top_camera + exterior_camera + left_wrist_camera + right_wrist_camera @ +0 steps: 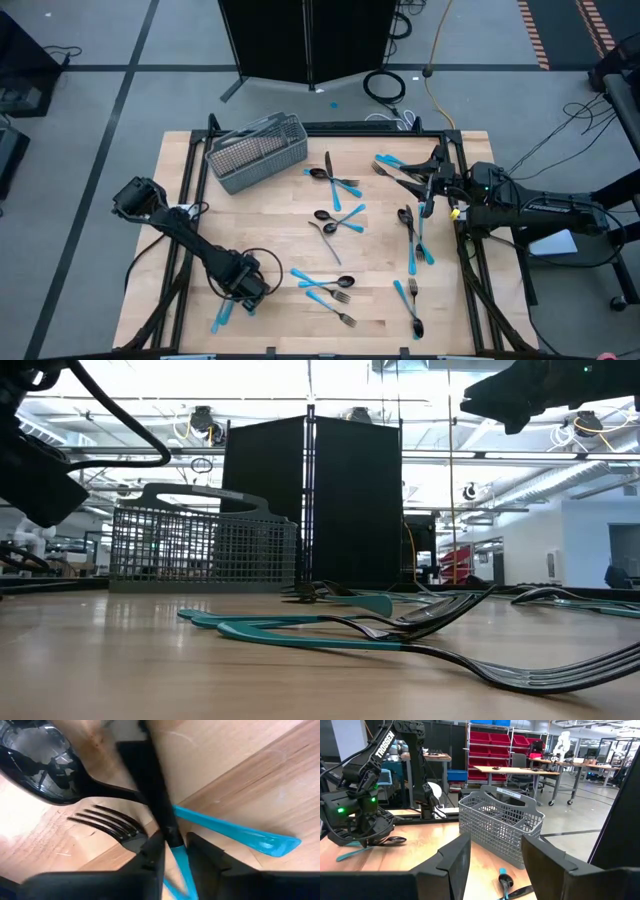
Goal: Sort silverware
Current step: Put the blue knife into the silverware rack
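The left gripper (243, 288) is down on the table (270, 220) near its front left corner, among a few pieces of silverware (335, 215). In the left wrist view its two fingers (152, 851) are closed on the slim blue handle of a knife (165, 820), whose dark blade runs up between them. Beside the knife lie a fork (107, 822) and a spoon (42, 767), and one more blue handle (235, 832) slants away from the fingers across the wood.

The right gripper (432, 178) hangs above the table near the back right corner, over a small heap of utensils there. Its jaws stand open with nothing between them, as the right wrist view shows.

The rest of the silverware is scattered over the middle and right side of the table: a group of three near the back centre, a cluster in the middle, a row along the right edge, and more toward the front edge. A grey mesh basket (256, 152) stands at the back left of the table.
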Available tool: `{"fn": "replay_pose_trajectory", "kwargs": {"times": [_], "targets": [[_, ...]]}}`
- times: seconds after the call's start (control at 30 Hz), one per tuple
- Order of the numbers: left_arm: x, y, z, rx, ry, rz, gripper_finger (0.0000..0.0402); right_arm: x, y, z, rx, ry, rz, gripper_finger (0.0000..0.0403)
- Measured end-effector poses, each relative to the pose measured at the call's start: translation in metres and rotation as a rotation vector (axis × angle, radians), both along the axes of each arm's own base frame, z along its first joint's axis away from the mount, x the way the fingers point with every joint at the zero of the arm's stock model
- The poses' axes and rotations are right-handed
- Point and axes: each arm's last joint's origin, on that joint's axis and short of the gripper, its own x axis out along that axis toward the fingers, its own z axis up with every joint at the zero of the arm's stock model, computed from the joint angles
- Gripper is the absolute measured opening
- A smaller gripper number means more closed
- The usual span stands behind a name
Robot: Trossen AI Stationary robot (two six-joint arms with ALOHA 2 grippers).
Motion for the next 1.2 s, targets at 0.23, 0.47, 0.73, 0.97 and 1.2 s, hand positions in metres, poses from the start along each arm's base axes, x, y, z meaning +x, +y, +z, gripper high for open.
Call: {"fn": "replay_pose_trajectory", "kwargs": {"times": [0.23,0.47,0.73,0.97,1.2], "targets": [[0.0,0.0,0.001,-0.004,-0.014,-0.025,0.0012,0.0,0.0,0.0,0.0,0.0,0.0,0.0169],[0.004,0.004,0.027,-0.006,-0.206,-0.024,0.0011,0.0,0.0,0.0,-0.007,0.002,0.0,0.0169],[0.01,0.032,0.098,0.25,-0.692,-0.052,0.0011,0.0,0.0,0.0,-0.013,0.004,0.0,0.0169],[0.004,0.09,0.149,0.929,-0.958,0.035,0.001,0.0,0.0,0.0,-0.025,0.007,-0.001,0.0169],[-0.005,0.152,0.17,1.397,-0.804,0.227,0.001,0.0,0.0,0.0,-0.026,0.007,-0.001,0.0169]]}}
